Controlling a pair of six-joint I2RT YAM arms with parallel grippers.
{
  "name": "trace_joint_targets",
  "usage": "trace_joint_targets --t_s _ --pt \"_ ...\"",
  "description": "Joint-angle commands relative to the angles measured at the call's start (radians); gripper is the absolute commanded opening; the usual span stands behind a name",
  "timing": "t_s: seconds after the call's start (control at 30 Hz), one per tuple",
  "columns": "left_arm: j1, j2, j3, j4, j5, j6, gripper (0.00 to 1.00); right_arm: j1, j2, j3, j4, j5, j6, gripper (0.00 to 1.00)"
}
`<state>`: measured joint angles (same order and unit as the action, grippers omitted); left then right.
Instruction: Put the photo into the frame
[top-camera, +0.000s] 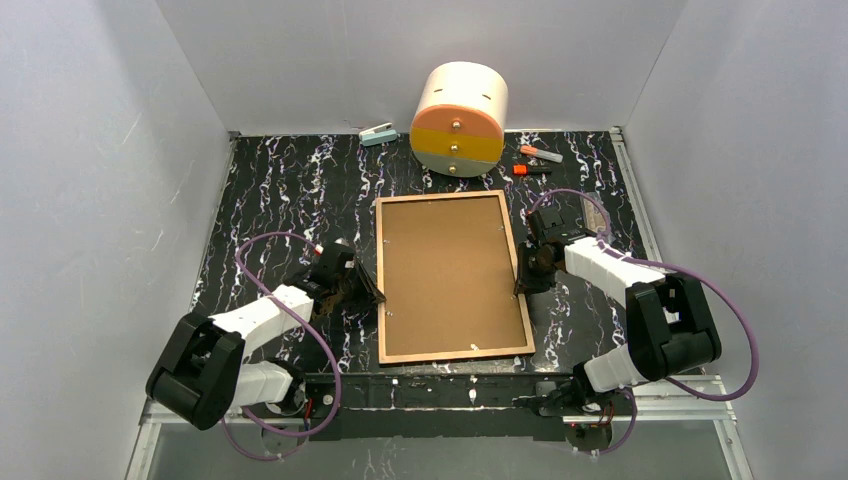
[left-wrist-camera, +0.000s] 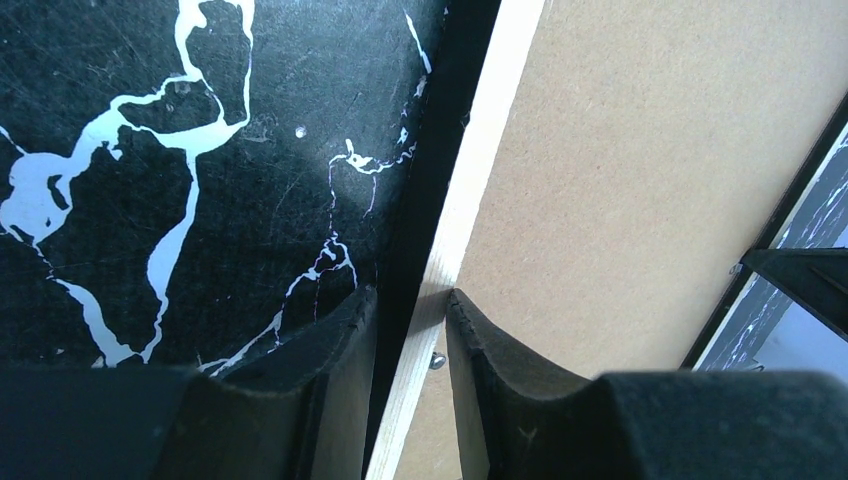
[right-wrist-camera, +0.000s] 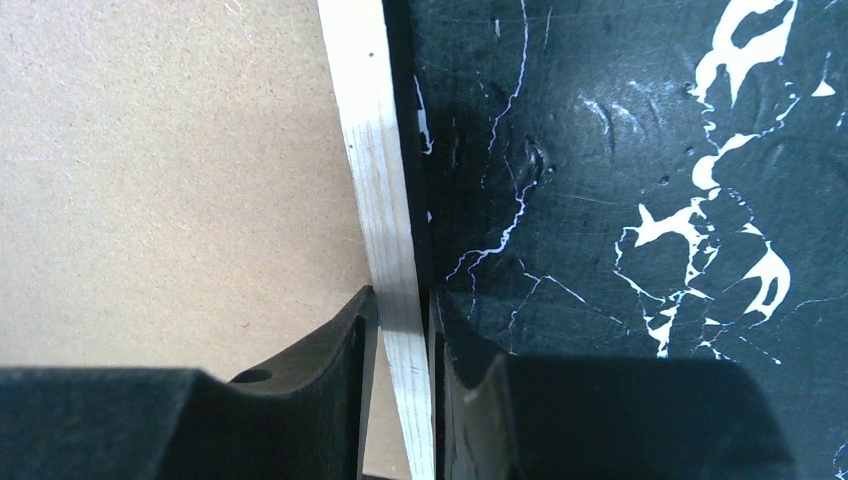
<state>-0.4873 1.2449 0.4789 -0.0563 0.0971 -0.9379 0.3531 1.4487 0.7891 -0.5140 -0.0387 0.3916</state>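
Frame face down, a claw clamped on each long side.

Top view: the frame (top-camera: 455, 353) lies back-up mid-surface (top-camera: 280, 190), its tan rim around a brown board (top-camera: 450, 275); anything under the board is hidden. The left claw (top-camera: 368, 293) meets the left rim and the right claw (top-camera: 522, 283) the right rim. Behind stand a drum (top-camera: 458, 120) with orange, yellow and grey fronts and some pens (top-camera: 540, 153), too small to read any label. Left wrist: the left claw (left-wrist-camera: 412, 300) is closed across the rim (left-wrist-camera: 455, 240), one finger on the board side and one on the dark outer edge. Right wrist: the right claw (right-wrist-camera: 400, 300) pinches the rim (right-wrist-camera: 375, 150) tightly; finger bases are cut off below.
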Motion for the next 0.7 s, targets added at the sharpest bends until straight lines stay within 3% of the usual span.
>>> trace_joint_targets --t_s 0.0,0.13,0.37,0.53,0.67 --pt "0.000 0.030 -0.034 -0.080 -0.050 0.029 0.30 0.001 -0.019 0.001 -0.031 -0.102 -0.035 0.31" --pt "0.000 0.036 -0.029 -0.057 -0.031 0.031 0.30 0.002 -0.038 0.007 -0.031 -0.100 -0.035 0.32" --pt "0.000 -0.041 0.070 -0.179 -0.159 0.083 0.37 0.003 -0.106 0.148 -0.101 0.091 0.058 0.64" --pt "0.001 -0.130 0.087 -0.244 -0.206 0.067 0.49 0.059 -0.083 0.243 -0.078 0.064 0.120 0.66" --pt "0.001 -0.209 0.075 -0.267 -0.219 0.048 0.56 0.242 0.006 0.355 -0.029 0.109 0.194 0.66"
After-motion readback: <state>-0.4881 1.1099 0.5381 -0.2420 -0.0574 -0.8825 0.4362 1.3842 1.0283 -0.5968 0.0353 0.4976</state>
